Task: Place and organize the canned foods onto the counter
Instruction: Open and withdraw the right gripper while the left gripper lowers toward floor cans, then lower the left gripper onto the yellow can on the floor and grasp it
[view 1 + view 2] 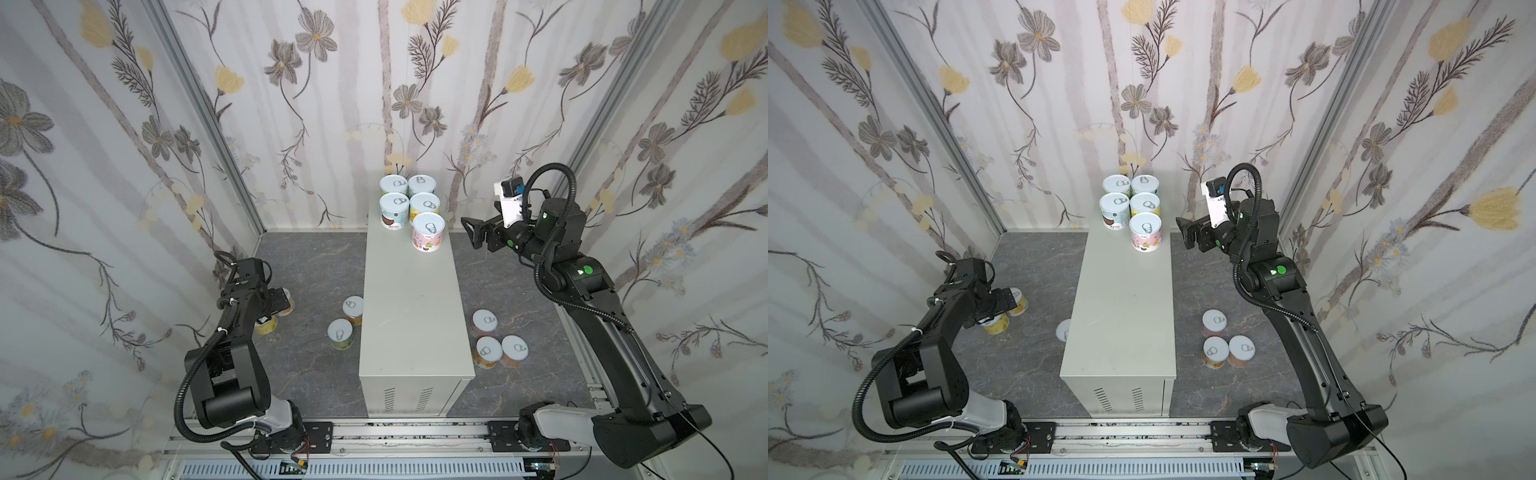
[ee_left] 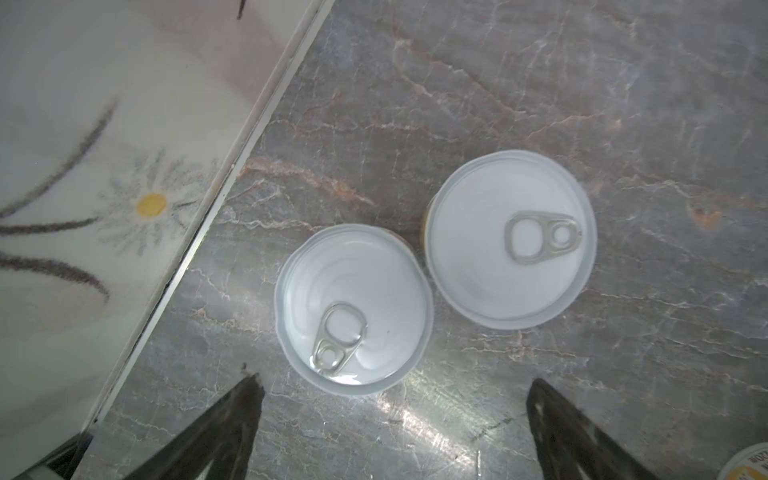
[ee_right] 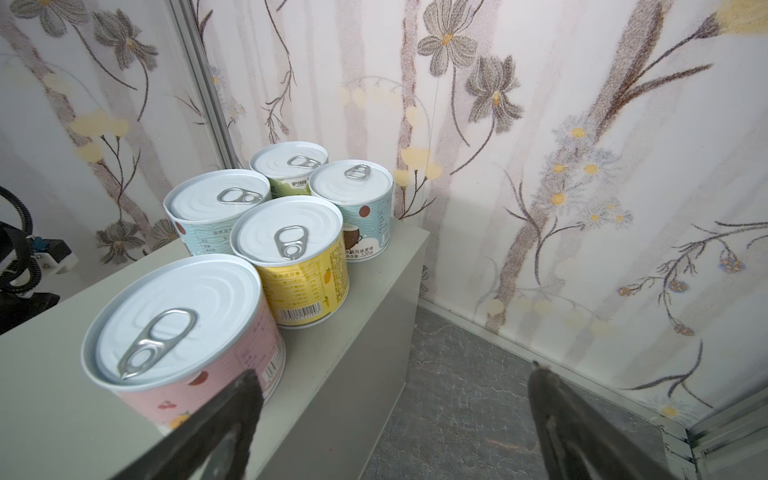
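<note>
tally: five of the twelve cans stand on the tabletop, all upright, bunched at its far end by the back wall. four make a tight two-by-two block. the fifth, the pink can, sits just in front of the block on the right-hand side, close against the yellow can. the spot beside the pink can is bare, so a third row is half filled. the rest of the tabletop, down to the vented near end, carries nothing.

seven cans are on the floor, not yet lifted. left of the tabletop we count four: the can by the tabletop's flank, its neighbour a little toward the rail, and two more under the left arm near the side wall. the wrist view shows those two from above: the near-wall can and the second can, rims just beside each other. right of the tabletop are three: a lone can, then a middle can and an outer can side by side.

left pincer: released, jaws spread wide, nothing between them, hanging over the near-wall can. right pincer: also released and empty, level with the tabletop's far end, near the pink can but apart from it.

our reading: under half done. the likely next pick is the near-wall can. the right arm looks free to go for the three on its side.
</note>
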Controlling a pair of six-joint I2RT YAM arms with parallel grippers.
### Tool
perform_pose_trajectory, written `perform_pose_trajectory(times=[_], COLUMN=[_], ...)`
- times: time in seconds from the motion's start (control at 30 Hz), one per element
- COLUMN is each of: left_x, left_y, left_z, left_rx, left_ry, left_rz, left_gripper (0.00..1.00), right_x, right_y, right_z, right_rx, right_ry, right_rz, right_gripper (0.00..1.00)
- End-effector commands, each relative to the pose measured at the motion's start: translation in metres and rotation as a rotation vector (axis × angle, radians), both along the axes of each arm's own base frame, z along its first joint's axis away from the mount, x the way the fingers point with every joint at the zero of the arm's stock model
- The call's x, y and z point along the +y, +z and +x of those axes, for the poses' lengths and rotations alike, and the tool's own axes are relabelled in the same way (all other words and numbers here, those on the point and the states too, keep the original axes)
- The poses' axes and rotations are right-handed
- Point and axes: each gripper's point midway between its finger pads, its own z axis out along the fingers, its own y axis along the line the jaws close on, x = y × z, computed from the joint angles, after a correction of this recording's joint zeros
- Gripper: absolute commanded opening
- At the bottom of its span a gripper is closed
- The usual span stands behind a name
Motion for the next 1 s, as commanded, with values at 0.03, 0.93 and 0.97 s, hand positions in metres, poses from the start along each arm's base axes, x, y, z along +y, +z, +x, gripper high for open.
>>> perform_pose_trajectory(times=[0.03, 0.93, 0.97], left_x=[0.007, 0.023, 0.024], left_y=[0.004, -0.045, -0.047], left_z=[-0.012, 0.016, 0.017], left_rx=[-0.021, 0.141, 0.143], left_ry=[0.043, 0.016, 0.022], left_rz=[-0.001, 0.020, 0.027], left_gripper=[1.00, 0.90, 0.89], right_x=[0.008, 0.010, 0.010], right_y=[0.004, -0.027, -0.027], right_z=[0.004, 0.041, 0.041], right_rx=[-0.054, 0.005, 0.007], right_ry=[0.064, 0.103, 0.103], right_rz=[-0.029, -0.041, -0.041], right_gripper=[1.00, 1.00, 1.00])
